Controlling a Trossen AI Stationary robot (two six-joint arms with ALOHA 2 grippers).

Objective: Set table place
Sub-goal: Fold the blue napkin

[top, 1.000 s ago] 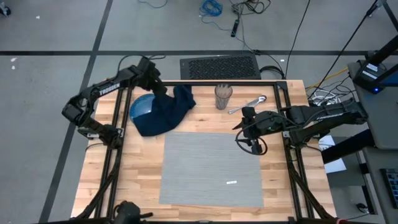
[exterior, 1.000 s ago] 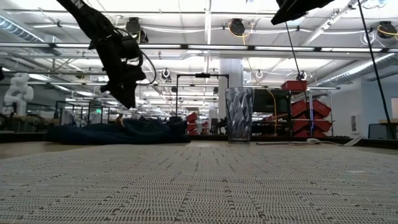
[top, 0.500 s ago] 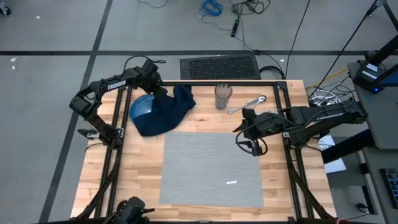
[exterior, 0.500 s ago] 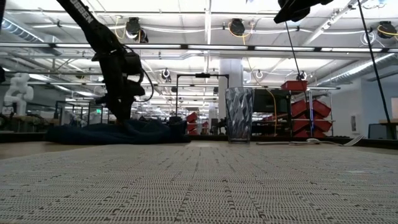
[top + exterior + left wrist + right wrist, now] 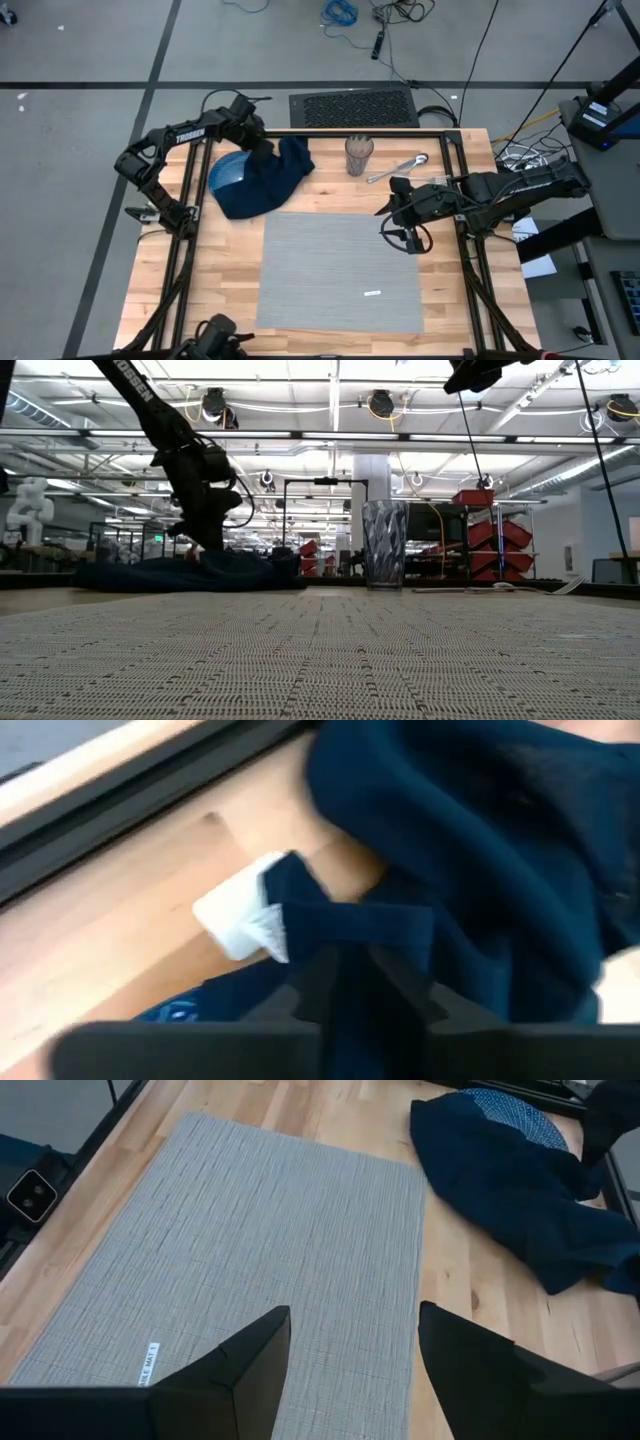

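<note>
Surface (image 5: pixel 225 270): one, light wood planks in a black frame. Placemat (image 5: pixel 340 270): one, grey, flat at the middle of the surface, bare apart from a small white tag; nothing set on it yet. Napkin (image 5: pixel 262 180): one, navy, heaped at the far left corner, draped over most of the plate (image 5: pixel 226 172), one, blue, only an edge showing. Glass (image 5: pixel 359 155): one, upright at the far edge. Cutlery (image 5: pixel 398 167): metal, beside the glass; count cannot be told. Change: over the last second the left gripper (image 5: pixel 259 148) has come down from above the napkin onto its far edge; the wrist view shows its fingers (image 5: pixel 400 990) nearly together with navy cloth between them, so a pinch looks begun, though a firm hold cannot be confirmed. Judged meaning: uncovering the plate is the step in hand; task early. Right gripper (image 5: pixel 408 230): one, hovering over the placemat's right edge, fingers about half open, holding nothing, barely moved.
</note>
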